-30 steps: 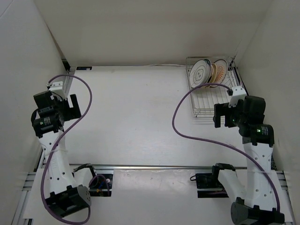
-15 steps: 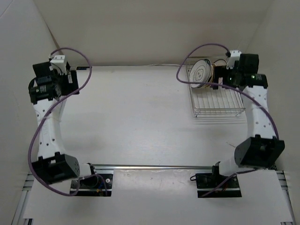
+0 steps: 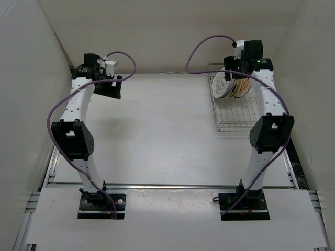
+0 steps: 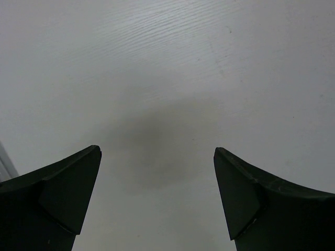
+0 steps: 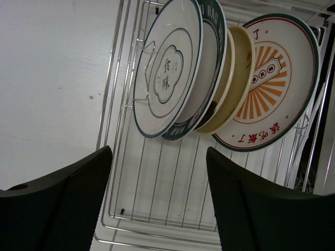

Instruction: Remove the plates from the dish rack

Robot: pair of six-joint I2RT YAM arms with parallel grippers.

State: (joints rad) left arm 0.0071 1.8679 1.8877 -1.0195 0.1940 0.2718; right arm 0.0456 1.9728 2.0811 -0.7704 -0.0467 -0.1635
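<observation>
The dish rack [image 3: 245, 114] of silver wire stands at the back right of the table, and fills the right wrist view [image 5: 157, 183]. Several plates stand on edge at its far end [image 3: 230, 88]. A white plate [image 5: 166, 73] with a thin dark rim is in front. Behind it are a dark lettered rim [image 5: 213, 78], a tan plate [image 5: 236, 89] and a sunburst plate [image 5: 275, 78]. My right gripper [image 3: 231, 72] [image 5: 158, 151] hangs open above the rack, just short of the plates, holding nothing. My left gripper [image 3: 113, 88] [image 4: 156, 151] is open over bare table at the back left.
White enclosure walls [image 3: 309, 63] close in the table; the rack sits tight in the back right corner. Purple cables [image 3: 209, 42] loop from both wrists. A metal rail [image 3: 167, 185] runs across the near edge between the arm bases.
Both arms have stretched toward the back wall. The right gripper moved back toward the plates and its jaws narrowed slightly. The left gripper swung right along the back.
</observation>
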